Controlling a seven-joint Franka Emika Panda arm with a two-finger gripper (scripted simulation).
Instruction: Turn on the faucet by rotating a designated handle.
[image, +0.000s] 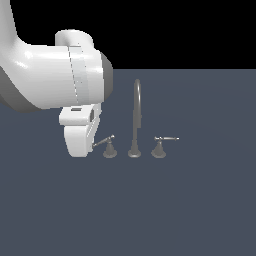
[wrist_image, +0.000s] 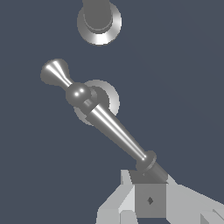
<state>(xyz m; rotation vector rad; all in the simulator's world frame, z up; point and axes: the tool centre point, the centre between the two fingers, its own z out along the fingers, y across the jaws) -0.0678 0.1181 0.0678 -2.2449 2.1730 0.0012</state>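
A: What shows here besides the job's own things?
B: A flat floor (image: 200, 210), slate-blue and matte. In the exterior view it runs from 3 through 6 round to 9 o'clock.
A: And higher up?
B: A black backdrop (image: 175, 30) toward 12 o'clock. It meets the floor along a straight, level edge.
A: The wrist view?
B: Same slate-blue floor, behind everything.

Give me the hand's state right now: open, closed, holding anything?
Hand: at the tip of the left handle of the faucet; whether it is open or closed on the lever cannot be told.
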